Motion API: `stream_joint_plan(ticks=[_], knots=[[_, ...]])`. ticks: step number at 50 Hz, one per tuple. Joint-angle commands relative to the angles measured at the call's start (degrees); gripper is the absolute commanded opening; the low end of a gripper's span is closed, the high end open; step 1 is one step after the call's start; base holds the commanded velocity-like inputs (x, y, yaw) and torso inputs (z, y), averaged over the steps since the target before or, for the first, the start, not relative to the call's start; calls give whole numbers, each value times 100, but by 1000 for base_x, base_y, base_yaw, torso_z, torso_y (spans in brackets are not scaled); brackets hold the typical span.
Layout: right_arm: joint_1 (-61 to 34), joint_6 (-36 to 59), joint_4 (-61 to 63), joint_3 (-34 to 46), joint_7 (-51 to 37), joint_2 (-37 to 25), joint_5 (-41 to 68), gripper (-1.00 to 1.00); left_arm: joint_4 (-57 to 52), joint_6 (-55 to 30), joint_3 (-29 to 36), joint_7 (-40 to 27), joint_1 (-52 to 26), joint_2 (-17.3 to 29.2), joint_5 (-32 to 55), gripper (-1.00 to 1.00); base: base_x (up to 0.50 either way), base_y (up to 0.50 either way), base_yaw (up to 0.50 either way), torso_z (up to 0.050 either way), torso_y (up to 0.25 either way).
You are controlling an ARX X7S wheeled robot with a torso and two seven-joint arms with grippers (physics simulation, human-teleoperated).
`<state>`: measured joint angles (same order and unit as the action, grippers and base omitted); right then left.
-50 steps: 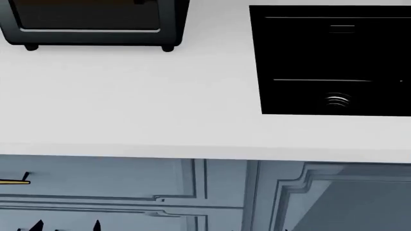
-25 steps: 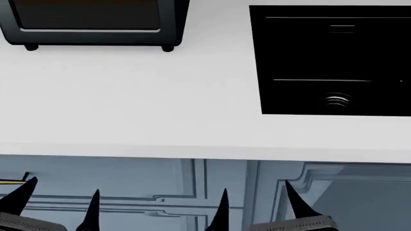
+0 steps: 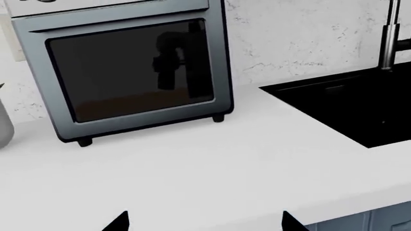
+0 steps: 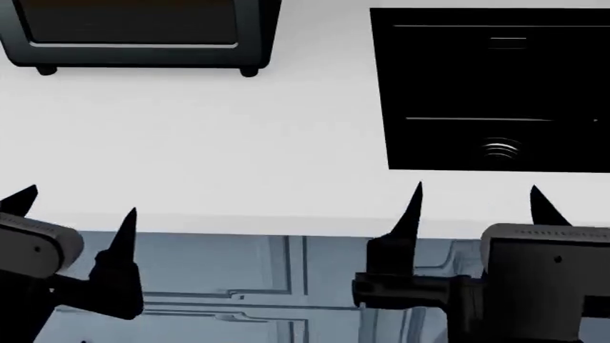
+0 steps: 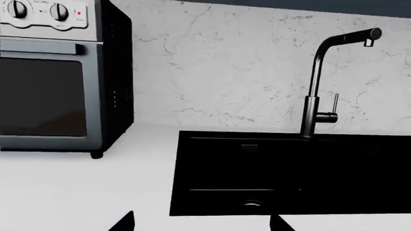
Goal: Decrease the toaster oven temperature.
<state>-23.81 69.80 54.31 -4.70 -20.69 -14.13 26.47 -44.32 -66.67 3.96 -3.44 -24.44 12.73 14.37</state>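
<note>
The toaster oven (image 4: 143,36), dark grey with a tinted glass door, stands at the back left of the white counter (image 4: 210,143). It fills the upper left of the left wrist view as the toaster oven (image 3: 128,72). In the right wrist view the toaster oven (image 5: 45,96) shows two round knobs (image 5: 59,10) on its top panel. My left gripper (image 4: 76,207) is open at the counter's front edge, far short of the oven. My right gripper (image 4: 476,191) is open too, in front of the sink. Neither holds anything. The fingers and much of the body show in the head view for the left gripper (image 3: 205,221) and the right gripper (image 5: 200,221).
A black sink (image 4: 491,89) is set into the counter at the right, with a dark faucet (image 5: 318,82) behind it at the marbled wall. A grey object (image 3: 3,127) stands at the oven's side. Blue-grey cabinet fronts (image 4: 248,271) lie below the counter edge.
Both grippers have risen from below the cabinet fronts up to the counter's front edge. Oven and sink have not moved.
</note>
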Motion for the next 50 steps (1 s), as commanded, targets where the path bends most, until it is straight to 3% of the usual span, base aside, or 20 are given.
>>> stream_joint_plan(ticks=[1, 3, 7, 10, 11, 14, 16, 19, 22, 28, 33, 50], knots=[[-1380, 1684, 359, -1825, -3348, -762, 5866, 100, -25, -1172, -254, -55, -1010, -274, 60, 100, 0, 0, 0, 0, 0], [-1306, 1529, 286, -1981, -3329, -847, 6035, 100, -6, -1430, -333, -49, -1160, -349, 122, 100, 0, 0, 0, 0, 0], [-1662, 1345, -62, -1654, -4599, -1360, 7016, 100, 100, -1877, -489, -105, -1579, -464, 159, 100, 0, 0, 0, 0, 0], [-2084, 950, -320, -990, -5654, -1753, 7832, 100, 148, -2263, -503, -137, -1931, -506, 219, 100, 0, 0, 0, 0, 0], [-2193, 875, -378, -865, -5827, -1854, 7968, 100, 259, -2329, -576, -452, -2057, -540, 351, 100, 0, 0, 0, 0, 0], [-2492, 684, -451, -562, -6195, -2058, 8262, 100, 907, -2329, -923, -2560, -2562, -106, 2924, 100, 0, 0, 0, 0, 0], [-2570, 632, -477, -456, -6278, -2102, 8317, 100, 1255, -2325, -966, -3507, -2889, 47, 4263, 100, 0, 0, 0, 0, 0], [-2620, 558, -509, -368, -6331, -2145, 8378, 100, 1289, -2144, -777, -3706, -3182, 239, 4705, 100, 0, 0, 0, 0, 0], [-2705, 518, -559, -296, -6333, -2196, 8414, 100, 1847, -2300, -816, -4521, -3673, 205, 5346, 100, 0, 0, 0, 0, 0], [-3295, 267, -715, -5, -6587, -2581, 8837, 100, 2253, -2198, -617, -4904, -4307, 336, 5590, 100, 0, 0, 0, 0, 0], [-4051, -122, -813, 537, -6858, -3000, 9216, 100, 2351, -2036, -564, -4930, -4362, 459, 5607, 100, 0, 0, 0, 0, 0], [-3755, -162, -731, 379, -6297, -2913, 8790, 100, 2360, -1792, -455, -4923, -4226, 634, 5728, 100, 168, 0, 0, 0, 0]])
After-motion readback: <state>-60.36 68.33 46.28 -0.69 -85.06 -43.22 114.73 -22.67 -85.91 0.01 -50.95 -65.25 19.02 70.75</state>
